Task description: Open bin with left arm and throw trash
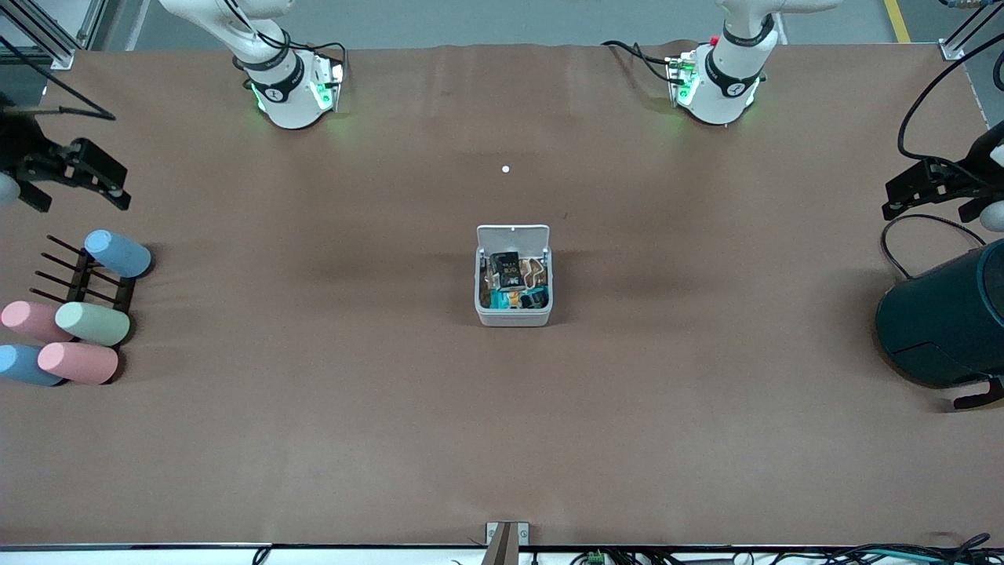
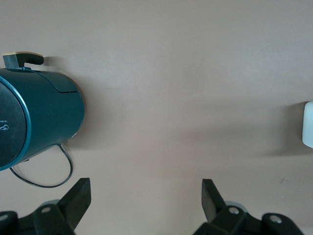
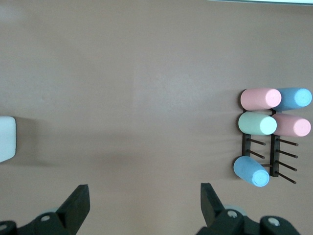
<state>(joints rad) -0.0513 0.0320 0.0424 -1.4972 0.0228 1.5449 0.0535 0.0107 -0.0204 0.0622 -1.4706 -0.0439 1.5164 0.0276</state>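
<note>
The small white bin [image 1: 514, 318] sits mid-table with its lid [image 1: 513, 235] standing open. Inside lie a black printed packet [image 1: 506, 271], an off-white rubber band loop [image 1: 536, 271] and some blue and orange scraps; I cannot make out a dark disc. A corner of the bin shows in the left wrist view [image 2: 308, 125] and in the right wrist view [image 3: 7, 138]. My left gripper [image 1: 894, 198] [image 2: 146, 188] is open and empty over the left arm's end of the table. My right gripper [image 1: 121, 187] [image 3: 145, 193] is open and empty over the right arm's end.
A large dark teal drum [image 1: 945, 322] [image 2: 34, 117] stands at the left arm's end with a thin black cable. Several pastel cylinders [image 1: 78, 329] [image 3: 271, 117] sit on a black peg rack at the right arm's end. A tiny white dot [image 1: 505, 169] lies between the bin and the bases.
</note>
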